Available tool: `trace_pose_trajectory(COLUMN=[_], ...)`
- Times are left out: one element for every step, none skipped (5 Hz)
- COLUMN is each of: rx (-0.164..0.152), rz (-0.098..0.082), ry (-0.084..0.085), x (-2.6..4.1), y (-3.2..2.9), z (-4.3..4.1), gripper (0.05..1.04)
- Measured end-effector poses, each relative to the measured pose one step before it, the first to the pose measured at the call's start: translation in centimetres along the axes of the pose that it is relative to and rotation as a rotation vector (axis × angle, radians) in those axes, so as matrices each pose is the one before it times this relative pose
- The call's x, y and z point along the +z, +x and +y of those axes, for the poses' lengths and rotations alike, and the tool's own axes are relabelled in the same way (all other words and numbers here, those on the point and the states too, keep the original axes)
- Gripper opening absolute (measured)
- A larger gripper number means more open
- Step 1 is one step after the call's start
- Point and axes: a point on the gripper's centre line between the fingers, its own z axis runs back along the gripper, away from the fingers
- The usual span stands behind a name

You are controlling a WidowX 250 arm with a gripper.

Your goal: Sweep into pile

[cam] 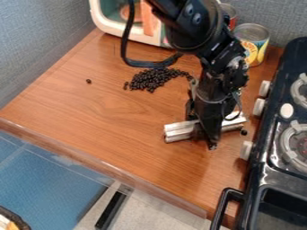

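Stove handle (226, 202) by counter edge (103, 165); gripper (208, 138) at bar (178, 131); beans (151, 80) farther back.

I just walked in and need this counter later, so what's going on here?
A black robot arm has a silver bar in its gripper, low over the wooden counter, seemingly as a sweeping tool. Most of the small black beans lie in a loose heap behind it, toward the toy oven. One stray bean sits off to the left, and a dark bit by the bar's right end may be another, so the sweeping looks unfinished.
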Motion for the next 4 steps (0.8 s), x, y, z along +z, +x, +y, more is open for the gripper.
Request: trace_pose_trajectory(rx=[0.0919,0.1022,0.0139,0.0285], rz=[0.0114,0.0192,0.0025,0.0098], ry=[0.0068,-0.0032,-0.0034,-0.0054], x=[-0.054,-0.100,-0.058,-0.012], y=[-0.152,-0.295,-0.073,0.210], z=[0.161,0.485,0.120,0.347], gripper=[0.396,0.396,0.394,0.394])
